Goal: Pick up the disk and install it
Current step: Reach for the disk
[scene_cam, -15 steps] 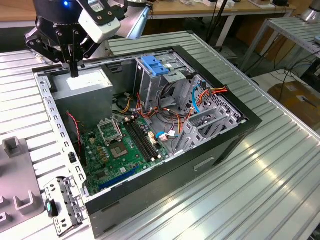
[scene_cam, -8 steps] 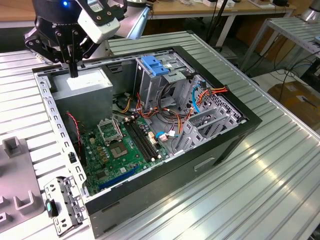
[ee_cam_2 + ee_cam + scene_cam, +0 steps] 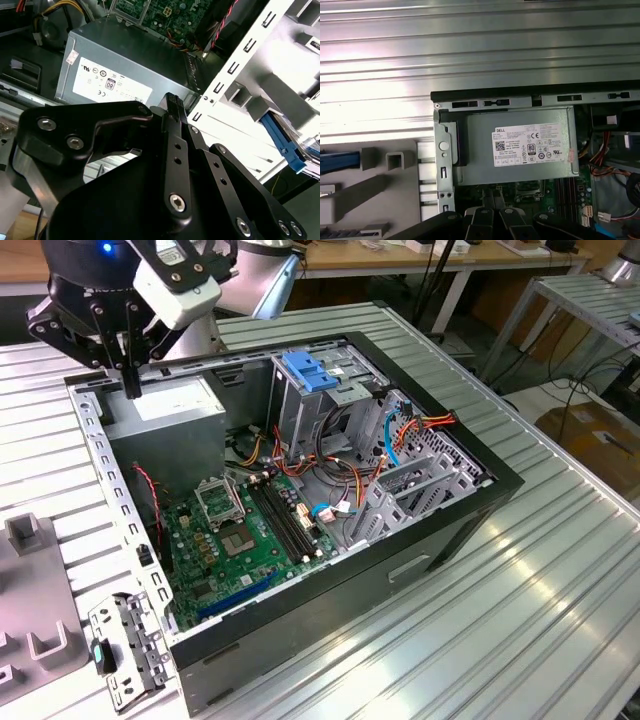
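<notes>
We see the arm's end effector [image 3: 131, 380] hanging over the silver power supply [image 3: 165, 405] in the far corner of the open computer case [image 3: 400, 570], on the exterior view's left. Its two black fingers are pressed together with nothing between them, and the tips are just above the supply's labelled top. In the first wrist view the closed fingertips [image 3: 492, 197] appear at the near edge of the power supply [image 3: 520, 145].

The disk [image 3: 337, 161] is outside the case. We can make out its bright blue carrier lying in a moulded grey holder [image 3: 370, 195] on the ribbed metal desk [image 3: 470, 50], just beside the case's perforated steel edge. In the second wrist view the same blue frame [image 3: 280, 142] rests in the holder [image 3: 270, 85] on the far side of that white steel edge, well apart from the end effector [image 3: 172, 100], which is over the power supply [image 3: 125, 65]. Nothing is touching the disk.

In the exterior view the case lies on its side on the desk [image 3: 520, 620] with its interior open. The green motherboard [image 3: 235, 530] sits on the case floor. The tall grey cage [image 3: 300, 420], topped by a blue latch plate [image 3: 305, 370], rises near the middle. Part of the grey holder [image 3: 30, 640] is at the exterior view's left edge.
</notes>
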Available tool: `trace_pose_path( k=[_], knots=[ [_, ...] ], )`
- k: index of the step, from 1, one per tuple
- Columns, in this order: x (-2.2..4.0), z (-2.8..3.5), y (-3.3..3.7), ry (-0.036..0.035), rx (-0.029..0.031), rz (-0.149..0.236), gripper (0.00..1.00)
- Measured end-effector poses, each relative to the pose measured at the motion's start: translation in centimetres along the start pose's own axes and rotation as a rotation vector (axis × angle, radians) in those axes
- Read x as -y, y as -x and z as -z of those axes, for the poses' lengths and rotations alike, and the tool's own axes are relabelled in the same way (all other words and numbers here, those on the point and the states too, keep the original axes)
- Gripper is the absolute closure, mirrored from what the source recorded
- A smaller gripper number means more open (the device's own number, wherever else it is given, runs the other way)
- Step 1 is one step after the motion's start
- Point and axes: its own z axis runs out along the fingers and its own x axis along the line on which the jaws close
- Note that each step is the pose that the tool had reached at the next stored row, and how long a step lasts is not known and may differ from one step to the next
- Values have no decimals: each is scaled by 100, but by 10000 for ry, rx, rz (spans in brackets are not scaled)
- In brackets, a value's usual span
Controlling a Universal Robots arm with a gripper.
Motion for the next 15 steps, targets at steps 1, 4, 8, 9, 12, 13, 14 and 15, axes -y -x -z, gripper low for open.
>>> trace_pose_path(
  k=[1,4,8,9,12,13,14,15],
  knots=[
    [1,1,-12,0,0,0,89],
    [4,2,-54,0,0,0,89],
    [8,4,-119,-1,0,0,89],
    [9,4,-134,-1,-1,0,89],
    [12,6,-182,-1,-1,0,89],
    [14,6,-213,0,-1,0,89],
    [15,7,-233,-1,-1,1,89],
    [16,7,-250,0,-1,1,89]
  ],
)
